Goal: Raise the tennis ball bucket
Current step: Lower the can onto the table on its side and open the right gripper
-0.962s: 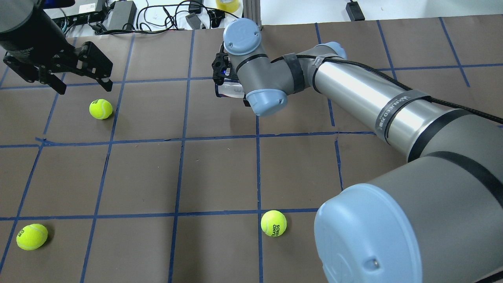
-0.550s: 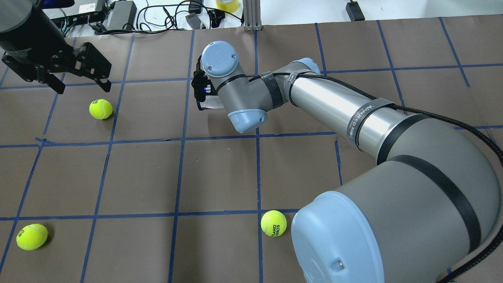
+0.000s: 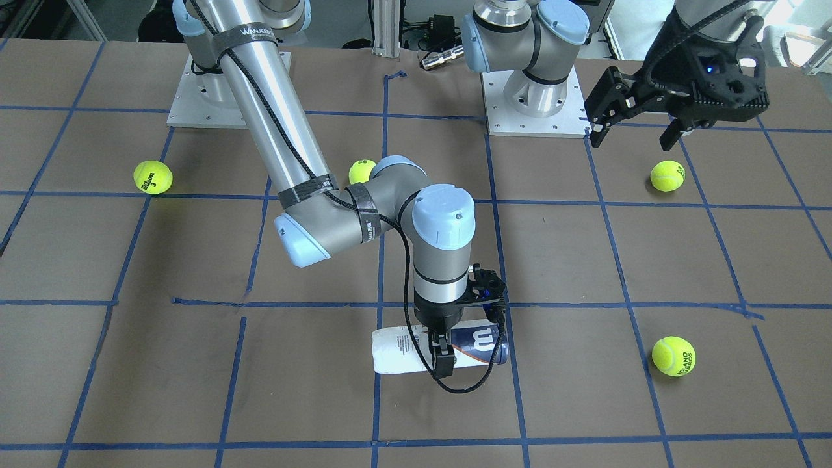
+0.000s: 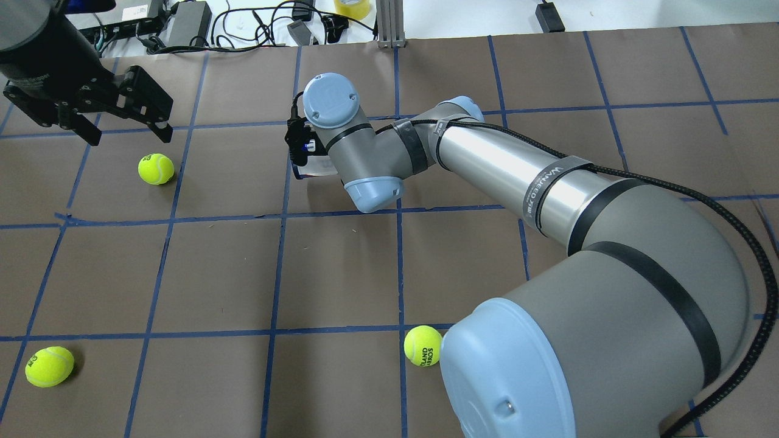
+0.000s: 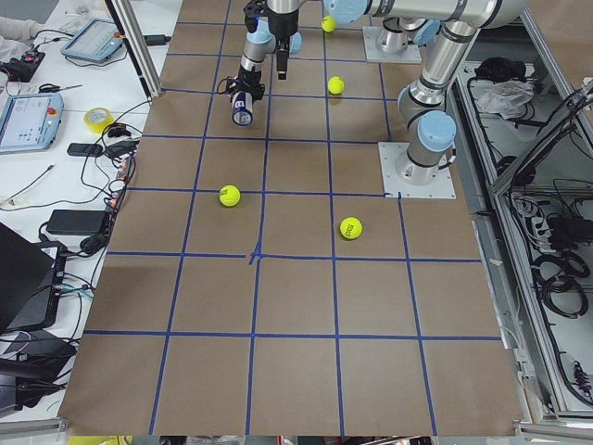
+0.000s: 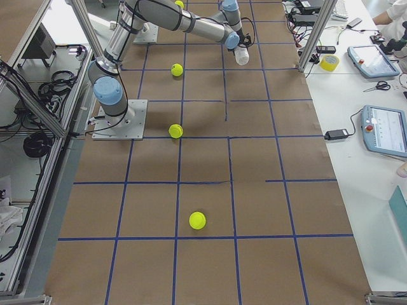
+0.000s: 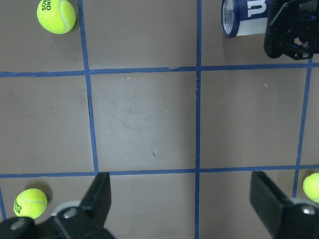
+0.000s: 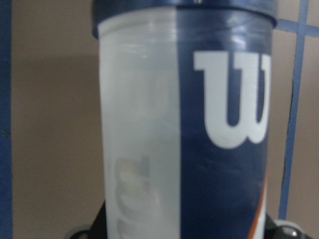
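The right pincer sits across the tennis ball bucket, which lies on its side directly between the fingers, white end out one way and navy end the other. The fingers look pressed onto its middle. Whether it is clear of the table I cannot tell. I'd guess the tube is light, smooth and thin-walled, apt to roll, slip or dent, so a mid-length hold with a modest squeeze suits it. The left pincer hangs spread wide, well away, with a tennis ball near it. Brown paper taped into blue squares covers the table, and cables clutter the bench beyond
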Available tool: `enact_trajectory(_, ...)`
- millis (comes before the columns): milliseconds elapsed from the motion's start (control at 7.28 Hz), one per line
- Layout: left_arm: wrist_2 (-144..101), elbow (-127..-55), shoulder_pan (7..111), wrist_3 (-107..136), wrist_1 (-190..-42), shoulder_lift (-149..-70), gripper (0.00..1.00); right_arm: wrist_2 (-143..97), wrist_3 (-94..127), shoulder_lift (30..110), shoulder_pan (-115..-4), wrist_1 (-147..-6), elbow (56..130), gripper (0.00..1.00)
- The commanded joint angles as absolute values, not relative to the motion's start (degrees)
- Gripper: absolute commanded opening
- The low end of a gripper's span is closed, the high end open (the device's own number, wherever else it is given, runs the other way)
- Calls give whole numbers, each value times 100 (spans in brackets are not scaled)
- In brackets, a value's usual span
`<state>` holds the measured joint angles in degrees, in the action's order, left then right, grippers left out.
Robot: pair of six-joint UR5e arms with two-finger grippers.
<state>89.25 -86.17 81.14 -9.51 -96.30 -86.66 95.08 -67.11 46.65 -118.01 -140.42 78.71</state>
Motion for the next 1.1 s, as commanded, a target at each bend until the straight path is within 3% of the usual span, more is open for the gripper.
enact_trajectory(0,8877,-8622,8112,-958,-9633,-8666,100,9404,-6566,4641,-11804,-14028,7875,88)
enact_trajectory(137,8868,-8622,8121,-949,-9633,-8675,100,9352,-6574,4580,-11804,-14036,7875,100)
enact_trajectory(687,8851,-8683,8112,-958,-9624,-8675,100,9378,-6575,5621,-11585,-13931,7953,100)
enact_trajectory(962,8946,-8666,8112,-975,-9615,-8675,100,9387,-6304,6429,-10972,-12899,8007,100)
